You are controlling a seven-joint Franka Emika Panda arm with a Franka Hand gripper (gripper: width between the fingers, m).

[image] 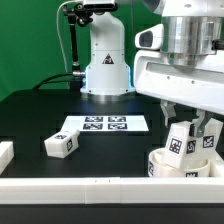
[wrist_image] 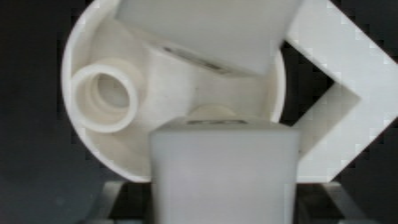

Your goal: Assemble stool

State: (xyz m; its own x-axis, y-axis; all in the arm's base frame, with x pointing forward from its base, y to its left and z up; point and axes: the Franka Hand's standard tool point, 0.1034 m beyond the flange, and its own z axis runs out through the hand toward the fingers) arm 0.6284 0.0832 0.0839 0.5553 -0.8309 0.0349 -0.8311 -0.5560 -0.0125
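The seat (image: 168,166) of the stool is found at the near edge of the black bench (image: 30,115), toward the exterior view's right, just behind the long white border bar (image: 100,187). It is seen there as a low, round, white drum. In the wrist view the seat (wrist_image: 98,55) is shown close up. A pale disc is seen, bounded by a raised rim, with a round thick-collared socket (wrist_image: 111,95) and angled ribs running toward the middle.

The pincer (image: 186,124) is lowered over the seat and is clenched on a leg (image: 180,143) — a small blocky white part on which a black-and-white square tag is carried. The leg is held roughly upright, slightly tilted, with its lower end at the seat's rim; whether the two are touching cannot be told. In the wrist view the leg (wrist_image: 222,170) is seen only as a blurred white block in front of the seat. Another tagged white block (image: 208,140) is seen just beside it, partly hidden by the pincer.

A second leg (image: 62,144) is laid on its side on the bench, well apart toward the exterior view's left, its tag turned to the camera. The marker board (image: 105,124) is laid flat behind it.
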